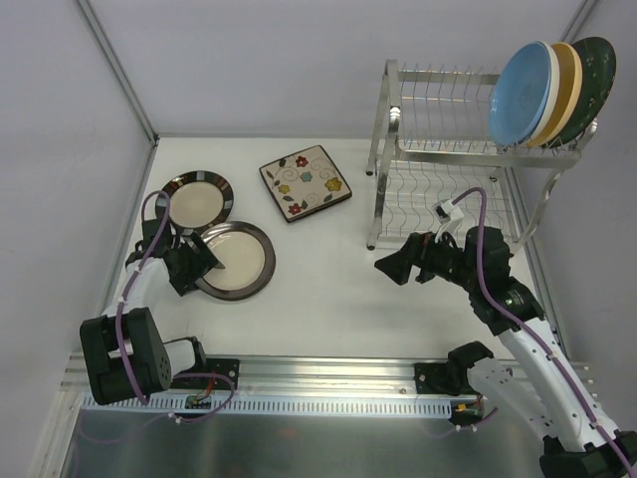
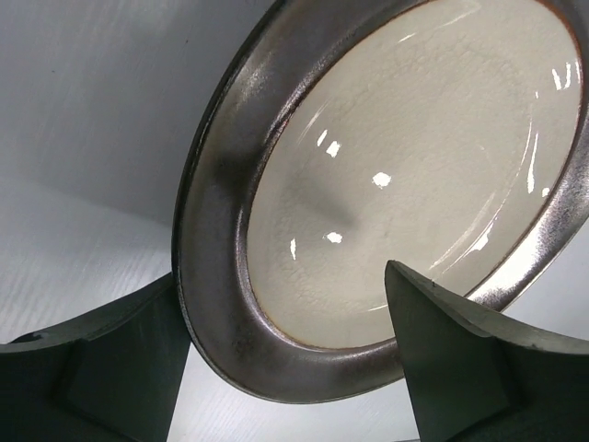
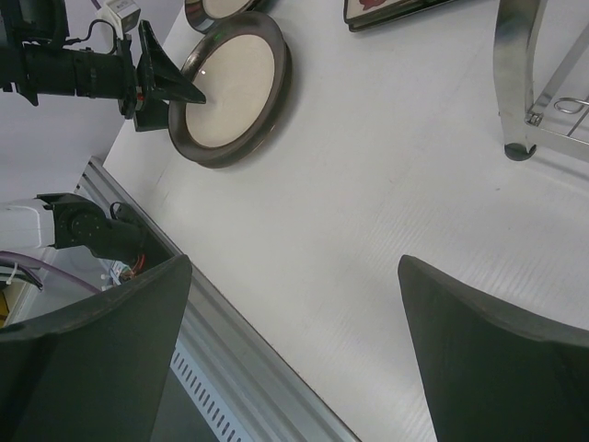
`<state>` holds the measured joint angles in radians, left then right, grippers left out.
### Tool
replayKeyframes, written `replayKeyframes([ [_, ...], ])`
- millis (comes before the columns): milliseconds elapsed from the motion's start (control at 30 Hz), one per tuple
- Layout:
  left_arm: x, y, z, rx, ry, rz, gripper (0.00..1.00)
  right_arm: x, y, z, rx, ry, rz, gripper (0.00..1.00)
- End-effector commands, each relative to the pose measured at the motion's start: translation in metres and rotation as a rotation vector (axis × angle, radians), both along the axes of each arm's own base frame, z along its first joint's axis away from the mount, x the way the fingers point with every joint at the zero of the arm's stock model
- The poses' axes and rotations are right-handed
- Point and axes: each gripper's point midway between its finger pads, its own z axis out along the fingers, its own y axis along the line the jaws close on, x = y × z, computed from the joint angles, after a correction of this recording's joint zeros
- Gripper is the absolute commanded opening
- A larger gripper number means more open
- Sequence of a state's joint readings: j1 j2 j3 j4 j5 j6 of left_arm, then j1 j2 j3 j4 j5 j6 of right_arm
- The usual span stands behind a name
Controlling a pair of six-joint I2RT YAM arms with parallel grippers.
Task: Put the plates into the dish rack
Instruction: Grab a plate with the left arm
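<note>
The left gripper (image 2: 281, 272) is standing wide, its fingers straddling the near rim of the brown-rimmed plate (image 2: 414, 166) lying just ahead. Being glazed ceramic, it is probably handling stiff, slippery and breakable; the broad rim is offering the hold. The right gripper (image 3: 294, 262) is hanging wide, empty.

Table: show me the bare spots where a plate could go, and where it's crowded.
Free: the middle, between the brown-rimmed plate and the right tool; also the near strip before the rail. Crowded: the left, around the striped plate and the left tool.
</note>
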<state>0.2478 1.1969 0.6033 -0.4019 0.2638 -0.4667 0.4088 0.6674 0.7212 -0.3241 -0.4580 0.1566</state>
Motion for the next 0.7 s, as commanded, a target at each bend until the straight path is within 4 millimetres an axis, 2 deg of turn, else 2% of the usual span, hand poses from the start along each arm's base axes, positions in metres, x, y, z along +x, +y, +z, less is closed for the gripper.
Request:
replayKeyframes([
  [0,0.013,-0.017,0.010,-0.051,-0.058,-0.074,0.79,0.005,0.006,0.013,0.024,-0.053,0.014,0.99],
  [67,0.014,-0.026,0.008,-0.051,-0.051,-0.104,0.79,0.006,0.006,0.013,0.022,-0.053,0.014,1.00],
  [200,0.015,-0.061,0.005,-0.052,-0.039,-0.201,0.75,0.008,0.008,0.015,0.017,-0.054,0.014,1.00],
  [367,0.020,-0.095,0.006,-0.087,-0.043,-0.234,0.74,0.008,0.008,0.016,0.008,-0.050,0.013,0.99],
  [533,0.024,-0.125,0.020,-0.117,-0.099,-0.286,0.75,0.009,0.009,0.013,0.004,-0.036,0.010,1.00],
  [667,0.026,-0.145,0.030,-0.138,-0.152,-0.328,0.79,0.011,0.011,0.013,0.002,-0.032,0.006,1.00],
])
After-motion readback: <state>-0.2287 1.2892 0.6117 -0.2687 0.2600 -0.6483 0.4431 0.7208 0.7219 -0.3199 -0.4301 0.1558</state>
